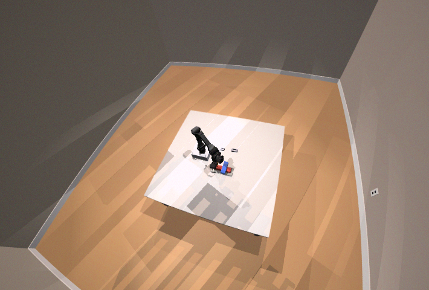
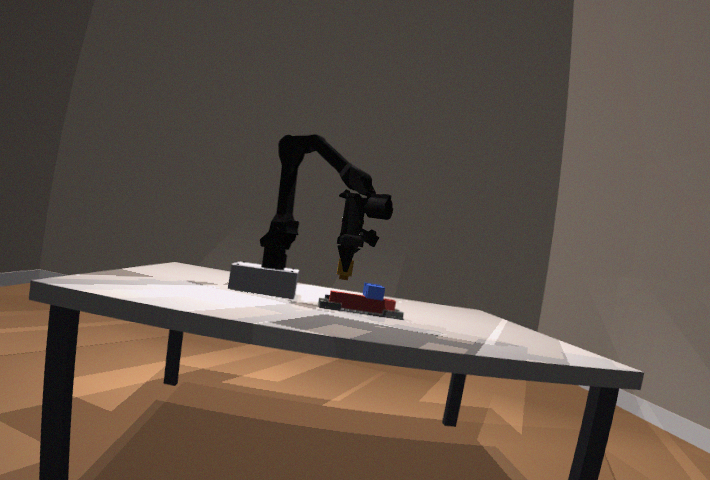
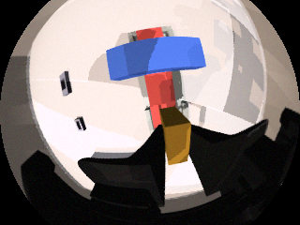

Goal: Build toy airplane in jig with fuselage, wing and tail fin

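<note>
The red fuselage (image 2: 356, 301) (image 3: 159, 84) (image 1: 219, 167) lies in the dark jig cradle on the white table. The blue wing (image 2: 373, 290) (image 3: 157, 58) (image 1: 225, 167) sits crosswise on top of the fuselage. My gripper (image 2: 345, 270) (image 3: 171, 127) is shut on the orange tail fin (image 2: 341, 270) (image 3: 175, 139) and holds it upright in the air, a little above the tail end of the fuselage, on the side nearer the arm's base.
The arm's grey base block (image 2: 263, 279) (image 1: 200, 156) stands on the table (image 2: 140, 294) beside the jig. Two small dark markers (image 1: 234, 150) (image 3: 66, 82) lie on the table behind the jig.
</note>
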{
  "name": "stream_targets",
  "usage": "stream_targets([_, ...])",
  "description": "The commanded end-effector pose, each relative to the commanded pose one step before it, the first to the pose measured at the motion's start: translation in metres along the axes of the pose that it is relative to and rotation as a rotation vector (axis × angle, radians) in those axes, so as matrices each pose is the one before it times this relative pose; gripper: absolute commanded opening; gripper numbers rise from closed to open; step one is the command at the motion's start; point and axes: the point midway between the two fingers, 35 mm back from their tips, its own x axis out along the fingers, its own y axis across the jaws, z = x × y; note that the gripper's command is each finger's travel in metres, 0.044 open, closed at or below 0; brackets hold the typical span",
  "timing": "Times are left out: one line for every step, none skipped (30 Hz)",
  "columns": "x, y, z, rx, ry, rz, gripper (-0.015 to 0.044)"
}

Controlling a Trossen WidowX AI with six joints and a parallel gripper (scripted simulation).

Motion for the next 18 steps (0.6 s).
stream_targets([0.00211, -0.00103, -0.00156, -0.0042, 0.00667, -0.00346, 0.0065])
stream_targets([0.0, 0.0, 0.0, 0.0, 0.0, 0.0, 0.0065])
stream_targets([0.00027, -0.00001, 0.00002, 0.0, 0.0, 0.0, 0.0065])
stream_targets([0.0008, -0.00003, 0.00006, 0.0, 0.0, 0.0, 0.0065])
stream_targets([0.00134, -0.00005, 0.00009, 0.0, 0.0, 0.0, 0.0065])
stream_targets([0.00164, -0.00006, 0.0001, 0.0, 0.0, 0.0, 0.0065])
stream_targets([0.00164, -0.00005, 0.00009, 0.0, 0.0, 0.0, 0.0065])
stream_targets([0.00164, -0.00005, 0.00008, 0.0, 0.0, 0.0, 0.0065])
stream_targets([0.00164, -0.00004, 0.00007, 0.0, 0.0, 0.0, 0.0065])
stream_targets([0.00163, -0.00004, 0.00006, 0.0, 0.0, 0.0, 0.0065])
stream_targets([0.00163, -0.00003, 0.00005, 0.0, 0.0, 0.0, 0.0065])
stream_targets([0.00163, -0.00002, 0.00004, 0.0, 0.0, 0.0, 0.0065])
stream_targets([0.00163, -0.00002, 0.00003, 0.0, 0.00001, 0.0, 0.0065])
stream_targets([0.00163, -0.00001, 0.00002, 0.0, 0.00001, 0.0, 0.0065])
stream_targets([0.00162, -0.00001, 0.00001, 0.0, 0.00001, 0.0, 0.0065])
stream_targets([0.00162, 0.0, 0.0, 0.0, 0.00001, 0.0, 0.0065])
stream_targets([0.00162, 0.00001, -0.00001, 0.0, 0.00001, 0.0, 0.0065])
stream_targets([0.00161, 0.00001, -0.00002, 0.0, 0.00001, 0.0, 0.0065])
